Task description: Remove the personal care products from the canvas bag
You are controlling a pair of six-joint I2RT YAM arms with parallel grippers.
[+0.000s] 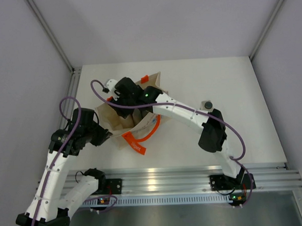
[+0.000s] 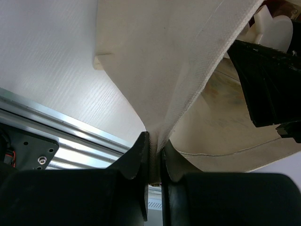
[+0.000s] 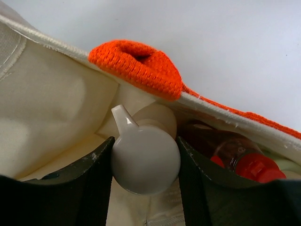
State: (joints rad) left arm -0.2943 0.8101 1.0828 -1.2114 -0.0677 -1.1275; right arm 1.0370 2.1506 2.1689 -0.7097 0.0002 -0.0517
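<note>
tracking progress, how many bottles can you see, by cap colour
white-cap bottle, inside the canvas bag: 1
red-cap bottle, inside the bag: 1
dark-cap bottle, out on the table: 1
total: 3

Pump bottle (image 3: 146, 162) in canvas bag (image 3: 47, 117) on table (image 1: 239, 90)

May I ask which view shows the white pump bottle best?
Right wrist: the white pump bottle sits large in the right end effector. The top view hides it in the canvas bag; left wrist perhaps catches its edge.
</note>
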